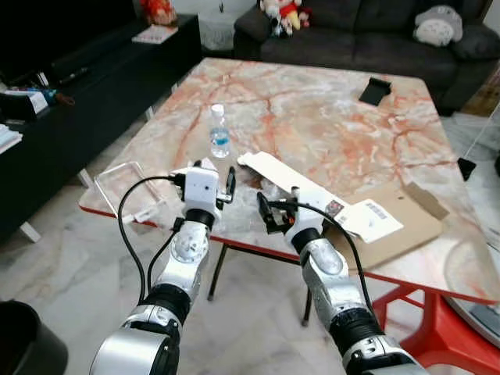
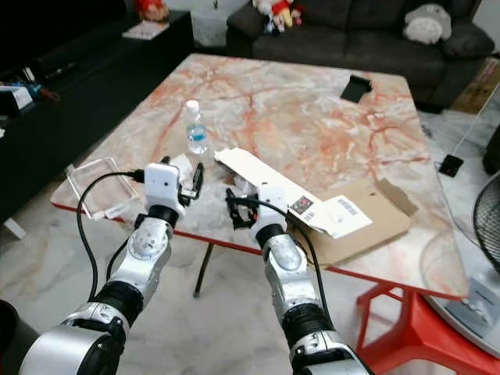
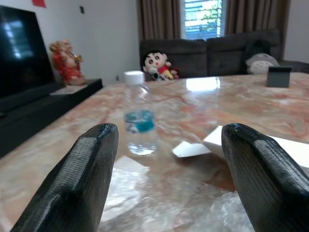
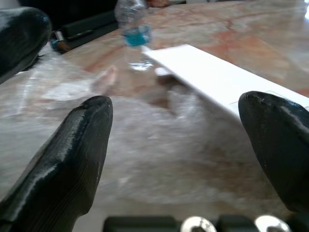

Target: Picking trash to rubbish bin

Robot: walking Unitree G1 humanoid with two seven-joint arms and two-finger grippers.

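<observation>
Both grippers, left (image 1: 221,190) and right (image 1: 273,211), spread wide at frame centre, empty. Bottle (image 1: 219,134), clear wrap (image 4: 159,130), cardboard (image 1: 406,219) unpicked; task barely begun.

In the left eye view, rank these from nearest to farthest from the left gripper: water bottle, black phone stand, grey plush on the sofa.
From the left gripper, at the table's near edge:
1. Water bottle, just beyond it on the table.
2. Black phone stand, far right part of the table.
3. Grey plush, on the sofa past the table.
</observation>
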